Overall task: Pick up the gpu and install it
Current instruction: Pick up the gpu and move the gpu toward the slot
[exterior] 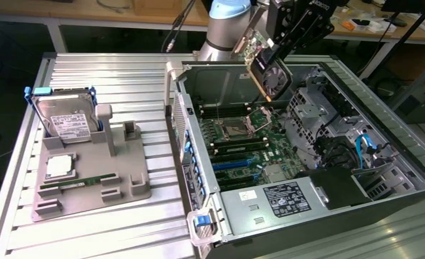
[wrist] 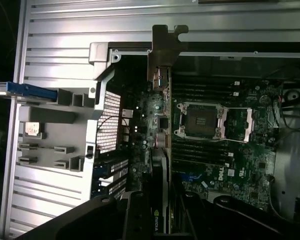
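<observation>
Looking into the open black computer case (exterior: 342, 224), you see your hand (exterior: 279, 47) clenched on the dark rectangular gpu (exterior: 270, 75) (wrist: 160, 125) with its silvery metal edge. It hangs tilted above the green motherboard (exterior: 270, 140) (near the case's back wall), not yet seated.

The Universal Robots arm (exterior: 214, 40) is a smooth, silvery-grey cylinder with a pale blue joint cap (exterior: 229, 8), and its gripper (exterior: 272, 53) is a blocky, angular, matt-black assembly bearing small white lettering on its upper housing.
</observation>
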Motion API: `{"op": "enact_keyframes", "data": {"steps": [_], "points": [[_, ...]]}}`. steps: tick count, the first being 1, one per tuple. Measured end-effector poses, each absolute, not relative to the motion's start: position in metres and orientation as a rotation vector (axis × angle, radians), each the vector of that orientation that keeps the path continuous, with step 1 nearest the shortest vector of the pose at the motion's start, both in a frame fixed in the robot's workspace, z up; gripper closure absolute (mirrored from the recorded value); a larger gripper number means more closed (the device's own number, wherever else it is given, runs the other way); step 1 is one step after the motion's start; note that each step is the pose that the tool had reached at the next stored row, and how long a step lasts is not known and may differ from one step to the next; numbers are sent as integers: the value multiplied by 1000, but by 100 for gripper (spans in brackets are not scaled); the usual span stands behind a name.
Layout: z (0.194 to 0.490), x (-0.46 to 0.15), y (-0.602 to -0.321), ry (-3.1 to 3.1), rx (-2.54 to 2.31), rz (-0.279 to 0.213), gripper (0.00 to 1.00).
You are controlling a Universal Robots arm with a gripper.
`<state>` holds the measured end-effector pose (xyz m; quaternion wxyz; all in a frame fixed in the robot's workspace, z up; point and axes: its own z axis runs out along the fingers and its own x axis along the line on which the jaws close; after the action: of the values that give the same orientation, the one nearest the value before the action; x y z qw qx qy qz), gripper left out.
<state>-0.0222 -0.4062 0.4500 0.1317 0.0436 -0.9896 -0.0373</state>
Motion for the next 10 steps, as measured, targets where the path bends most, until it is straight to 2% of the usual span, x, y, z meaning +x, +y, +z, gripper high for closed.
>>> {"op": "enact_keyframes", "data": {"steps": [10], "points": [[449, -19, -404, -2929, 132, -106, 73]]}}
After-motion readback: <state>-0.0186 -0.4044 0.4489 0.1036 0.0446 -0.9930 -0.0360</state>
